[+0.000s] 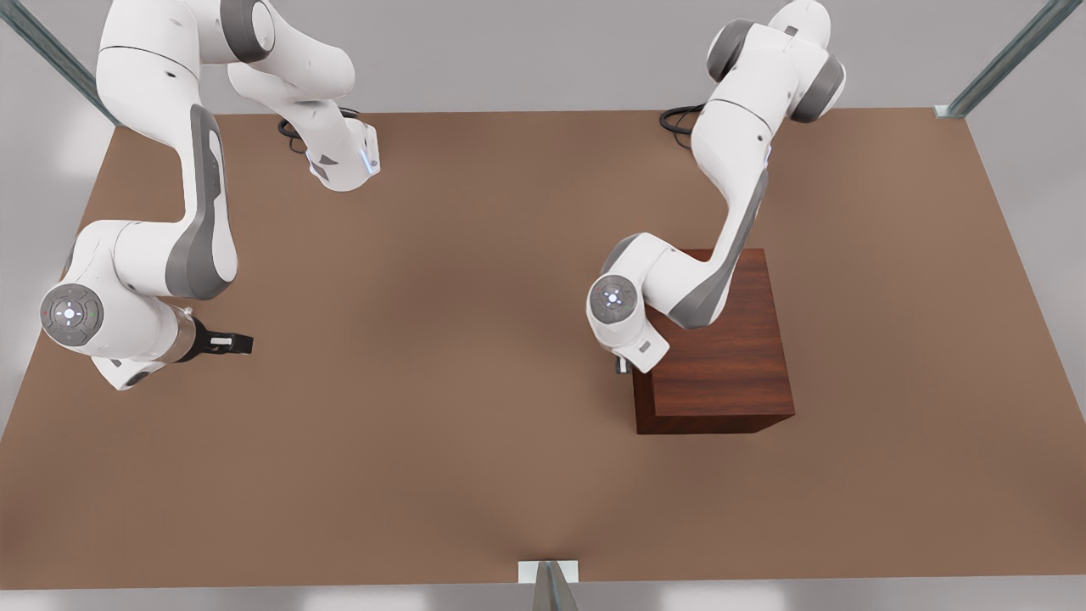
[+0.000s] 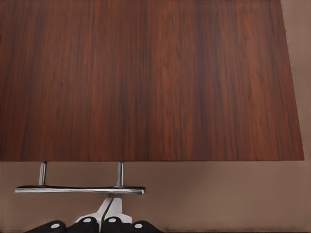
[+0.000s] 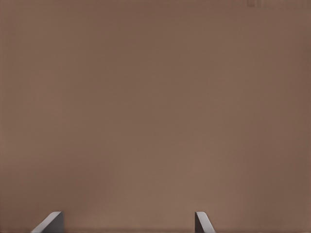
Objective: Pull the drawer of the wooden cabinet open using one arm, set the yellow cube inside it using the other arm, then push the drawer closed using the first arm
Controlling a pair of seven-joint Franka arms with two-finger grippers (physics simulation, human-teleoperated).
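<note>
Brown table (image 1: 441,441); left hand (image 2: 108,213) at handle (image 2: 80,190).

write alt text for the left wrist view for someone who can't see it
Looking down on the top of the wooden cabinet, dark reddish-brown with streaked grain, which fills most of the picture. Past its front edge the thin silver bar handle juts out on two short posts over the brown table, and the left tool sits right at the handle.

a plain brown table (image 1: 424,424) carries the wooden cabinet (image 1: 730,365) toward the front view's right.
</note>
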